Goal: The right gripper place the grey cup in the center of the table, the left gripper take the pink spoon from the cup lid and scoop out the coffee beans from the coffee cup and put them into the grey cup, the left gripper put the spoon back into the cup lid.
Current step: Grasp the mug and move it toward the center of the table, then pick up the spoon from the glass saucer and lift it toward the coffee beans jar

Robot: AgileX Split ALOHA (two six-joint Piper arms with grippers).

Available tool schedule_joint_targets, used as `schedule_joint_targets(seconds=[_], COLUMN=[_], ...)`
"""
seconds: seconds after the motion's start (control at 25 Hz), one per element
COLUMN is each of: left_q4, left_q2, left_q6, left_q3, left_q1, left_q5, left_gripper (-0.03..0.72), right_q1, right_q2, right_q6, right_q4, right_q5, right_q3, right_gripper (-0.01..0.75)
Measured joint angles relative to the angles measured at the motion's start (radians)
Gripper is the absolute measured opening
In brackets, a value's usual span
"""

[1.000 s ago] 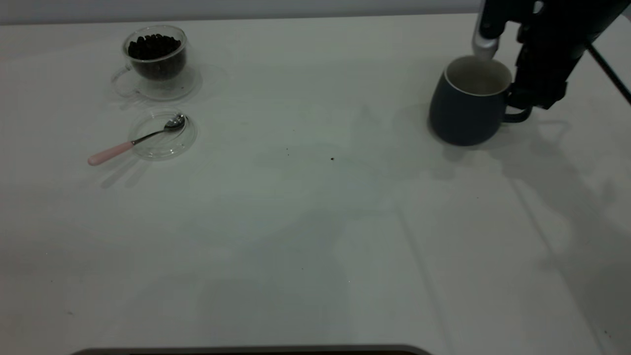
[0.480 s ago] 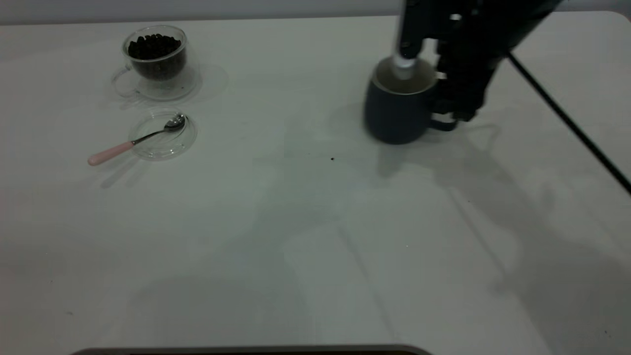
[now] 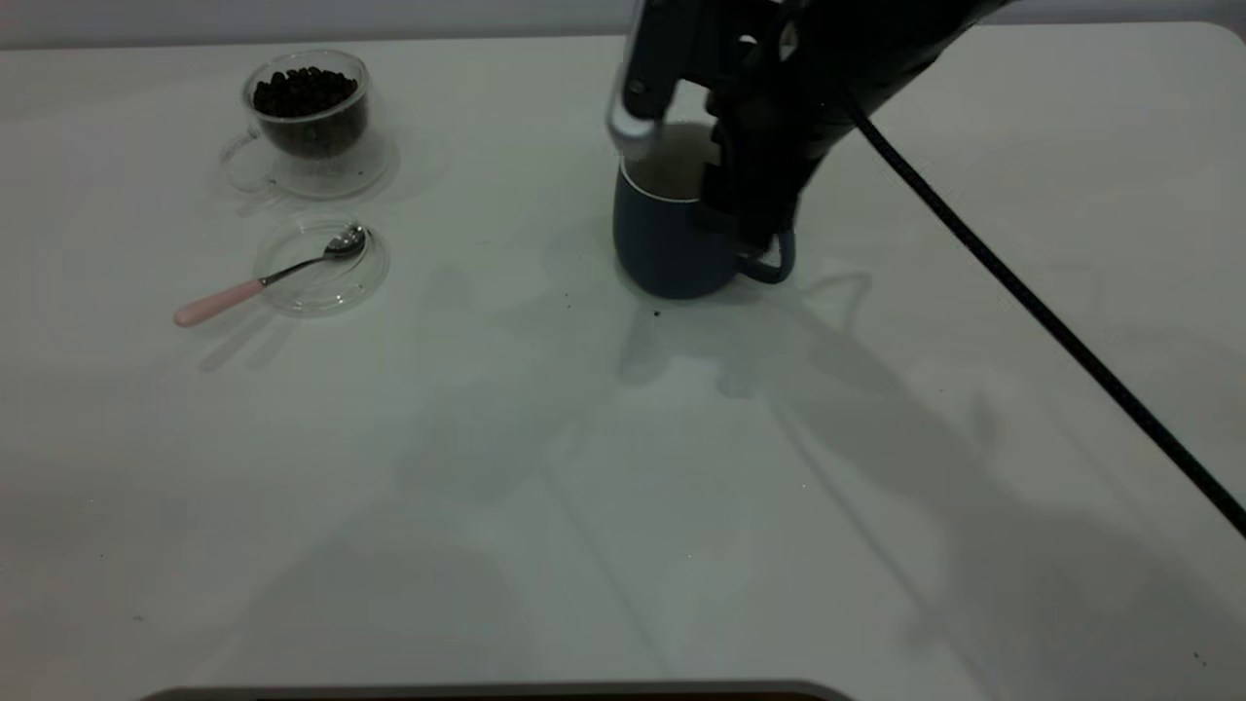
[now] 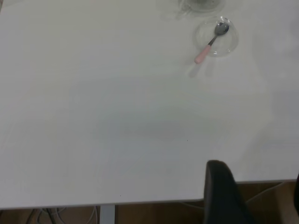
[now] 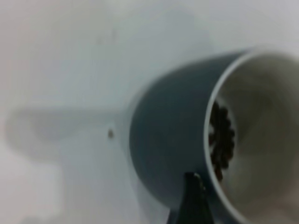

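Exterior view shows the right gripper (image 3: pixel 745 209) clamped on the grey cup (image 3: pixel 667 243) at its handle side, placing it mid-table (image 3: pixel 623 467) for scooping. Left gripper (image 4: pixel 224 196) idles off-table; its fingers are part open.

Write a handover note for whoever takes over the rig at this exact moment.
Right claw: shut on the grey cup at its handle side, near the middle of the table; the right wrist view shows some beans already in it.
Left claw: back past the table's edge, idle.
Pink spoon: bowl in the cup lid, handle sticking out over the rim.
Coffee cup: behind the lid, full of coffee beans.
Done: cup brought close to centre.
Left: release the cup, scoop beans, return the spoon.
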Motion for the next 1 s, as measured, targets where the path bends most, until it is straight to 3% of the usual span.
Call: schedule_joint_targets(seconds=[0.16, 0.32, 0.6, 1.0], left_q4=[0.000, 0.000, 0.000, 0.000], left_q2=[0.000, 0.000, 0.000, 0.000], left_q6=[0.000, 0.000, 0.001, 0.004], left_q3=[0.000, 0.000, 0.000, 0.000], left_q1=[0.000, 0.000, 0.000, 0.000], left_q5=[0.000, 0.000, 0.000, 0.000], left_gripper=[0.425, 0.425, 0.425, 0.425], right_q1=[0.005, 0.005, 0.005, 0.005], right_q2=[-0.032, -0.179, -0.535, -0.923], right_q6=[0.069, 0.083, 0.209, 0.534], right_q4=[0.028, 0.067, 0.086, 0.036], right_q5=[0.033, 0.196, 0.619, 1.259], right_q3=[0.001, 0.001, 0.002, 0.002], right_gripper=[0.592, 0.590, 0.590, 0.590])
